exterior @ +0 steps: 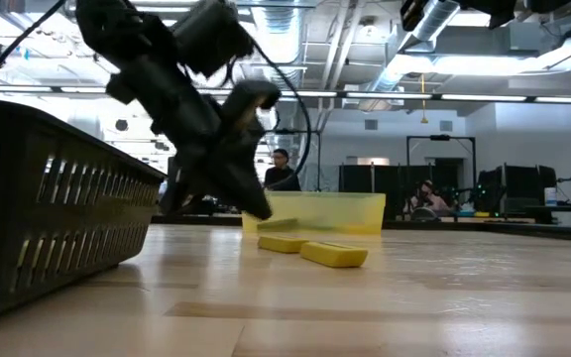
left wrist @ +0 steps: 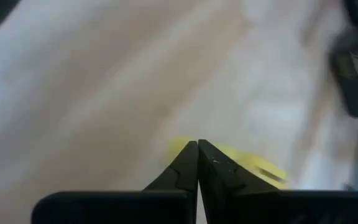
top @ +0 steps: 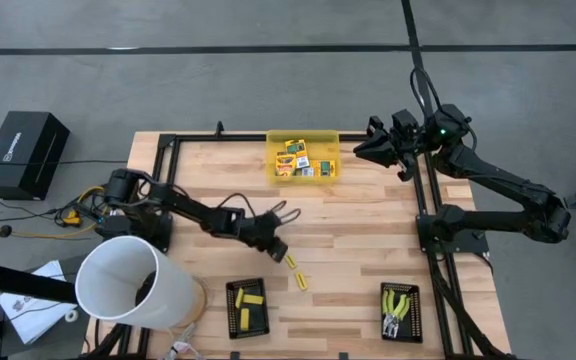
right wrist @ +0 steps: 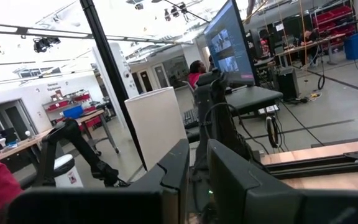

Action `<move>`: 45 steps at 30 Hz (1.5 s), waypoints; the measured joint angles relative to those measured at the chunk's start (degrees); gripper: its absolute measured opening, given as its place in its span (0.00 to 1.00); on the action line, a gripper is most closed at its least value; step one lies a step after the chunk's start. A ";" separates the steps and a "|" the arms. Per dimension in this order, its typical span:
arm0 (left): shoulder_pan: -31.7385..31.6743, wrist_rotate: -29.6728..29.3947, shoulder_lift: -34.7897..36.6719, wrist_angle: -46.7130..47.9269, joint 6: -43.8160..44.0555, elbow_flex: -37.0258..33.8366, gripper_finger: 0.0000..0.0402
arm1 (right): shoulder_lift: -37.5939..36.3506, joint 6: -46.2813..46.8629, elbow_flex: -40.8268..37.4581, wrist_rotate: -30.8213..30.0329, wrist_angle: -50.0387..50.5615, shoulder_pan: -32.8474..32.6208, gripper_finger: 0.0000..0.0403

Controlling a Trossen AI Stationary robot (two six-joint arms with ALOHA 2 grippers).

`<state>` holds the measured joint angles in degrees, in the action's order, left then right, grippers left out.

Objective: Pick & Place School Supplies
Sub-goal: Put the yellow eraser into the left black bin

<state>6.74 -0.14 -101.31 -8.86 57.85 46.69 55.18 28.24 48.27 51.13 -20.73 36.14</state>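
My left gripper [top: 280,250] is shut and slants down over the table's middle. In the low view its tips [exterior: 264,210] hang just above one of two loose yellow sticks [exterior: 284,243] [exterior: 333,255], which lie flat on the wood. The high view shows both sticks [top: 290,262] [top: 301,282] just near-right of the gripper. In the left wrist view a stick [left wrist: 241,160] lies past the tips [left wrist: 197,144]. More sticks lie in a black tray [top: 234,318]. Two yellow-green-handled tools [top: 398,305] lie in another tray. Printed boxes [top: 301,162] sit in the yellow bin. My right gripper [top: 360,148] waits at the far right, its fingers a narrow gap apart [right wrist: 197,165].
The translucent yellow bin [top: 303,138] stands at the far edge, the two black trays [top: 234,318] [top: 384,318] near the near edge. A tall white cylinder [top: 133,285] stands at the near-left corner. Bare wood lies between the bin and the trays. People show in the room behind.
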 joint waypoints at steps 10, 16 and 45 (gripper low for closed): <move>-1.60 0.22 -0.95 -2.13 -1.80 0.99 0.00 | 0.00 0.07 0.00 -0.05 0.13 0.00 0.13; -0.96 1.78 -0.95 -2.42 -1.82 0.99 0.00 | 0.00 0.07 0.00 -0.12 0.13 0.00 0.13; 0.01 7.54 -5.26 -3.25 0.26 1.45 0.00 | 0.00 0.25 0.00 -0.17 0.35 0.02 0.13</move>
<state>6.75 7.40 -106.56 -12.11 58.11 48.14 55.18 28.49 48.27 50.96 -20.38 36.16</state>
